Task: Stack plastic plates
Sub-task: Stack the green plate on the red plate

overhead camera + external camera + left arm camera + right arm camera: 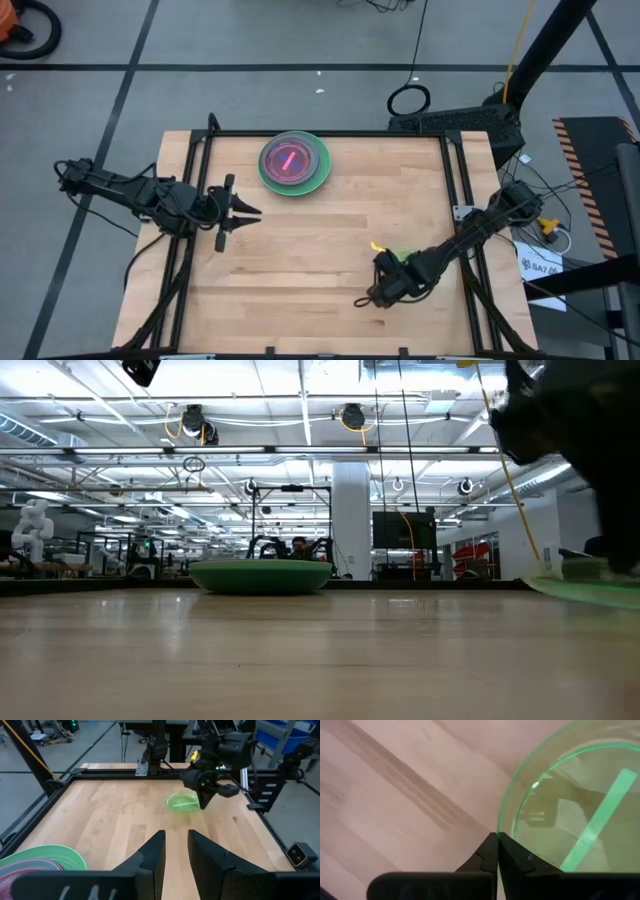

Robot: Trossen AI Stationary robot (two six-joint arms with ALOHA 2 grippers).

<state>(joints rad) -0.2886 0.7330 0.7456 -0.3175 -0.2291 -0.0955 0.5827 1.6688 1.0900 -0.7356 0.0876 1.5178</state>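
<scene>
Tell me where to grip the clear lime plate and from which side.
Keep gripping the thin raised rim of the lime plate, on the edge facing the right gripper. The plate is shallow and is held tilted in the right gripper, so only the rim offers a pinch; keep one finger outside, one over the lip.

Stack of plates (294,162) at table's (320,260) far edge, left pincer (243,211) near, right pincer (378,298) well apart.
</scene>
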